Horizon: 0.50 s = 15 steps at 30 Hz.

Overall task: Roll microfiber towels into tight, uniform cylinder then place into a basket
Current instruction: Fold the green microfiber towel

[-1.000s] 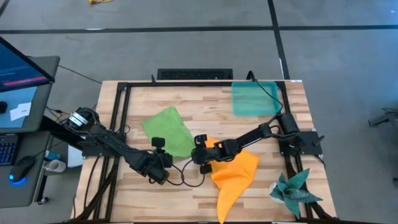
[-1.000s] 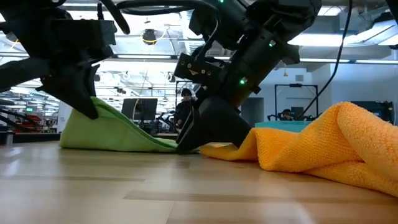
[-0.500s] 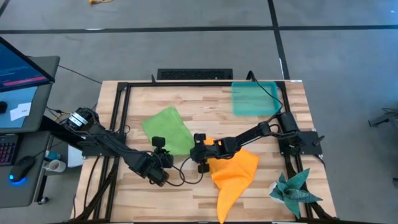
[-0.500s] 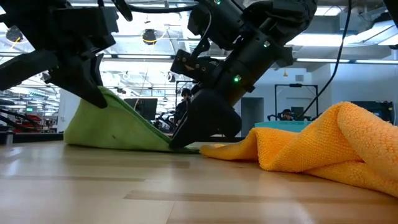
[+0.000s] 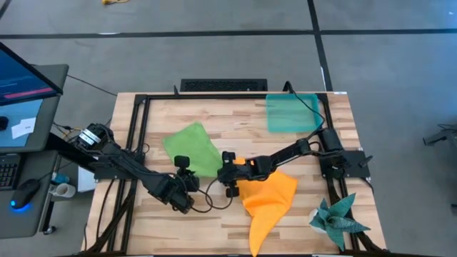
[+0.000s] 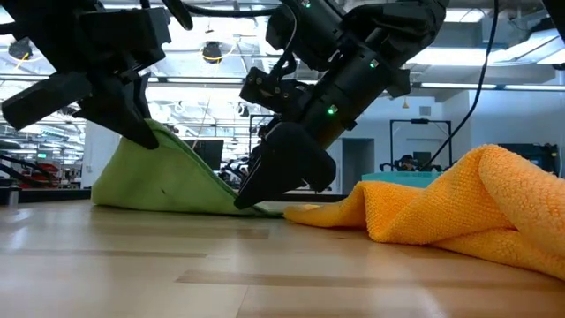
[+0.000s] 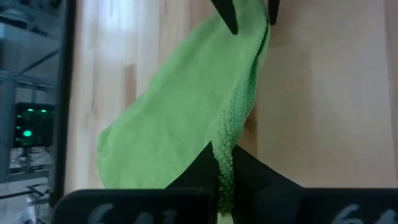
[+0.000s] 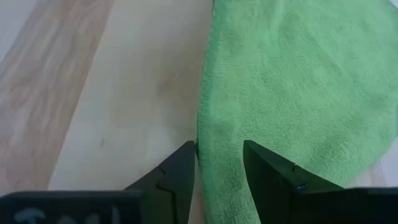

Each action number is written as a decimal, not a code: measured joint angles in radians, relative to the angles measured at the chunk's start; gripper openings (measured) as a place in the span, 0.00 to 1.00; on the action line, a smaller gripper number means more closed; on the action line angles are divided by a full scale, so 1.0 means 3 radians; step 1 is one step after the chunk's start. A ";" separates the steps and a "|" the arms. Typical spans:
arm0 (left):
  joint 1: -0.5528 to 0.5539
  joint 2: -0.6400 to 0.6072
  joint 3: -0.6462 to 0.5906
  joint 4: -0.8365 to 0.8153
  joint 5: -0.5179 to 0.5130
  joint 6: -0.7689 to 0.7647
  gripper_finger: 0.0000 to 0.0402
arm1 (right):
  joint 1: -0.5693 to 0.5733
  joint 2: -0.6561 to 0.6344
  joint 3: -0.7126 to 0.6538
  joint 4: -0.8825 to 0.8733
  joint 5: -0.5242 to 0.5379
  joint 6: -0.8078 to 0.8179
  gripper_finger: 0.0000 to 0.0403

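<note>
The lime green towel [image 5: 191, 148] is lying left of centre on the wooden table [image 5: 164, 221], and its near edge is being raised by the left gripper [image 7: 222, 167], whose fingers are clamped tight on the hem. In the low view that corner is seen lifted clear of the wood like a small tent.

The right gripper [image 8: 219, 163] is placed at the same edge further along, its fingers spread, with the hem lying between them but not yet pinched. The orange towel [image 5: 269, 198] is crumpled just beside it, and the teal-green basket [image 5: 291, 113] is waiting at the far right corner, well apart, with nothing in it. A dark teal spiky plant [image 5: 338, 219] is left alone at the near right.

For a clean roll, the second pinch should probably be taken at the same height as the first, so the edge is held level. Both corners should then be turned over together; an uneven start is likely to be carried through as a cone rather than a cylinder. The orange cloth is best kept out of the fold.
</note>
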 joint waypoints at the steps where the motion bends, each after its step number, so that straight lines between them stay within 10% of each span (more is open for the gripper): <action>1: 0.0000 0.0000 0.0000 0.0002 -0.0055 0.0000 0.01 | -0.0004 0.0000 0.0000 0.0000 -0.0001 0.0010 0.39; 15: 0.0001 0.0000 0.0112 0.0016 -0.0342 -0.0088 0.01 | -0.0068 -0.0003 0.0000 -0.0155 -0.0015 0.0198 0.36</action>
